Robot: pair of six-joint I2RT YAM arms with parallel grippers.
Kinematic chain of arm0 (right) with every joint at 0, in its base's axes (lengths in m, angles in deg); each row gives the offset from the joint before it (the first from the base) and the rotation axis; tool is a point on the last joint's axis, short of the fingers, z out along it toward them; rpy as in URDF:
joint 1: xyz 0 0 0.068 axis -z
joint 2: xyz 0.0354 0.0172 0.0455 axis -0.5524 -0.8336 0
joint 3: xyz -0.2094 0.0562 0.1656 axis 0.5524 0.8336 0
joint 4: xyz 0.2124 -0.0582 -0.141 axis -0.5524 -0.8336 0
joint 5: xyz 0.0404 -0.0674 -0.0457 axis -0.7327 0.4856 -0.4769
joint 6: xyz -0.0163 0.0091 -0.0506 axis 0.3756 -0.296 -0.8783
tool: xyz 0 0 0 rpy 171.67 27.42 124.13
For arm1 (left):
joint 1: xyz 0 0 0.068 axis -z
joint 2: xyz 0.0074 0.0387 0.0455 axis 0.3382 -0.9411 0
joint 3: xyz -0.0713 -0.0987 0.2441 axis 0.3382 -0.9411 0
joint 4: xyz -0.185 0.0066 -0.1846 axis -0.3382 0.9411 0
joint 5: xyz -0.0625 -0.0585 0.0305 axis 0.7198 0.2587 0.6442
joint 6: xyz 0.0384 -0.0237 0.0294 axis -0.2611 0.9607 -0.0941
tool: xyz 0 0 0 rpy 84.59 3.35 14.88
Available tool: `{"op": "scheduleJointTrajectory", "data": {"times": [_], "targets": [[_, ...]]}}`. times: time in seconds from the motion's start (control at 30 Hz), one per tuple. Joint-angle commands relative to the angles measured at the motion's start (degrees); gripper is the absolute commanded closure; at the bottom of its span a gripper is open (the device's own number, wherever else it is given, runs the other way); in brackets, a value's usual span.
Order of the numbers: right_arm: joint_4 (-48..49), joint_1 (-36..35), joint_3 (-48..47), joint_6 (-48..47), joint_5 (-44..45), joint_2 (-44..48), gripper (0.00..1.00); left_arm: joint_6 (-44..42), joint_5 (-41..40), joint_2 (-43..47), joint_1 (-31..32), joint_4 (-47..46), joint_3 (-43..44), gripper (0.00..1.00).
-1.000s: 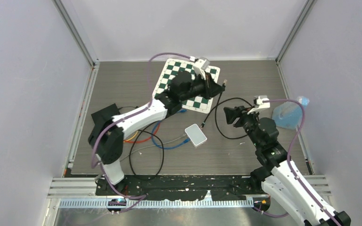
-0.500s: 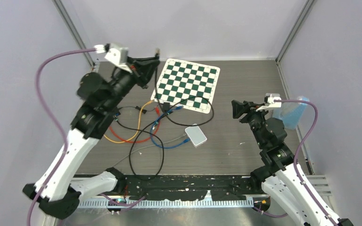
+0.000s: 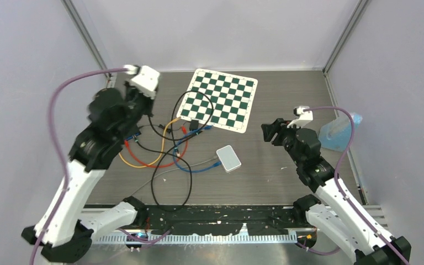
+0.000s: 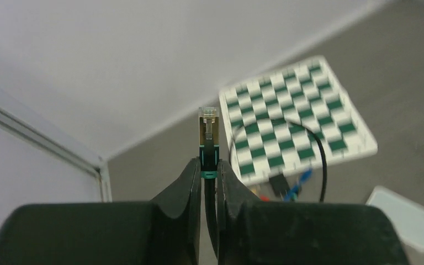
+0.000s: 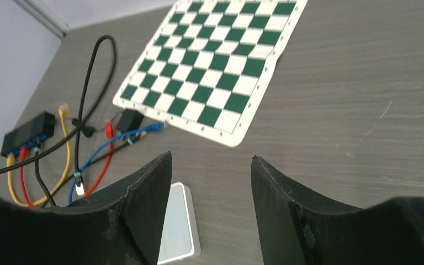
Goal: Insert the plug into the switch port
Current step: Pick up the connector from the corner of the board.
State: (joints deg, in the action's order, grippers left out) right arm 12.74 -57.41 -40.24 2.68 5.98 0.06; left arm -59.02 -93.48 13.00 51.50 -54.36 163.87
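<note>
Now the left gripper [image 4: 208, 172] is closed tightly on the plug [image 4: 208, 126], which points up, raised over the table at about 10 o'clock from the white box [image 3: 229, 159]. The right gripper [image 5: 210, 165] has its fingers apart and empty, at 2 o'clock of that box; the black switch [image 5: 26, 132] lies at 9 o'clock

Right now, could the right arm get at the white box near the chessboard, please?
Probably yes: the right gripper is open and empty, close to the white box, with only bare table between.
</note>
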Motion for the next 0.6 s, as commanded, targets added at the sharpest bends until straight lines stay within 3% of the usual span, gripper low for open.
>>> {"op": "scheduleJointTrajectory", "data": {"times": [0.0,0.23,0.37,0.57], "targets": [[-3.4,-0.2,-2.0,0.2,-6.0,-2.0,0.39,1.5,2.0,-5.5,0.1,16.1,-5.9,1.0],[-4.3,-0.1,0.2,-2.4,-13.3,-5.4,0.4,8.6,0.2,-2.8,6.2,15.0,-20.7,1.0],[-2.3,-0.1,0.9,-4.5,-20.6,-11.1,0.39,12.5,4.4,-2.8,10.3,11.3,-26.4,1.0],[3.3,0.8,-0.8,-6.2,-35.9,-24.4,0.37,19.8,12.7,-5.1,14.5,-1.5,-34.9,1.0]]}}
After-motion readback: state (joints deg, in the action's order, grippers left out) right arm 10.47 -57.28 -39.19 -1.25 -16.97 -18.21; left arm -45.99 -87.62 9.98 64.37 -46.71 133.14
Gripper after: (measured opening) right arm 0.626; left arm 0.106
